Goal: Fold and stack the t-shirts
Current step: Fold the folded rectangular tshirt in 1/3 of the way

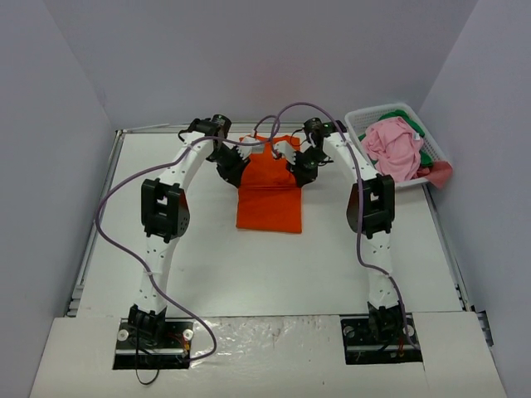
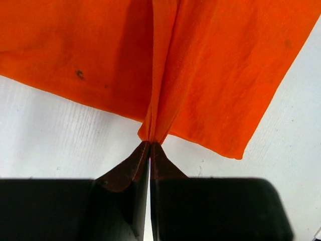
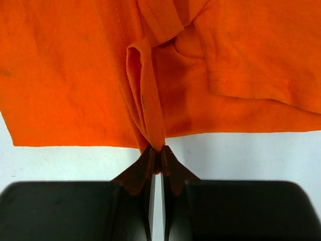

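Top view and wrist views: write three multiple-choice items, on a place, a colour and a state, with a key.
1. Where does the white basket stand?
A. far right corner of the table
B. near left corner
C. centre

2. What colour is the t-shirt on the table?
A. green
B. pink
C. orange

3. How are the left claw and right claw?
A. both open
B. both shut on the t-shirt
C. both shut, empty

1 A: the top view shows it far right.
2 C: every view shows orange cloth.
3 B: each wrist view shows cloth pinched between closed tips.
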Robot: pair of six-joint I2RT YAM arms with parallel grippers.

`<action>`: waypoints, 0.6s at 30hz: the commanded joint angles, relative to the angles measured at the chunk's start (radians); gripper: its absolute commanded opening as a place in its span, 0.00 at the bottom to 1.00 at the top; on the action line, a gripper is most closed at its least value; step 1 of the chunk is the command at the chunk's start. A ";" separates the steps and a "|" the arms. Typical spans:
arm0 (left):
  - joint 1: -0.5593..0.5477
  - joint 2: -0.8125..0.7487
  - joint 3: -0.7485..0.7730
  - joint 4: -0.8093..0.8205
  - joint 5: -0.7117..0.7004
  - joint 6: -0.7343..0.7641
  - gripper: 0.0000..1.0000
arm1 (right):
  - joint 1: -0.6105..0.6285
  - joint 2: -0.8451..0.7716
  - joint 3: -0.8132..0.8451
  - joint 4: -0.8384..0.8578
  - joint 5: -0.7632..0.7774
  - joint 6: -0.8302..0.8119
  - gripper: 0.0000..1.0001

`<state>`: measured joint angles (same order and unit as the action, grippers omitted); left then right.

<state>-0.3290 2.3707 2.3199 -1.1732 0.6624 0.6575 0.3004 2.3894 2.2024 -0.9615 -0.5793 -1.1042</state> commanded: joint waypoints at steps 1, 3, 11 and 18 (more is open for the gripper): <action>0.004 -0.021 0.056 -0.031 -0.007 0.060 0.02 | -0.017 0.031 0.054 -0.049 0.019 0.038 0.00; 0.008 -0.021 0.058 -0.020 -0.014 0.059 0.02 | -0.017 0.037 0.062 -0.049 0.021 0.038 0.00; 0.010 0.001 0.065 0.041 -0.043 0.028 0.23 | -0.017 0.060 0.071 -0.028 0.052 0.066 0.38; 0.016 -0.091 -0.002 0.171 -0.090 -0.059 0.39 | -0.032 0.031 0.068 0.091 0.088 0.156 0.64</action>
<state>-0.3092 2.3852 2.3280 -1.0710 0.5850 0.6132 0.2863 2.4413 2.2482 -0.9092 -0.5346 -1.0351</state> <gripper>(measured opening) 0.390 0.627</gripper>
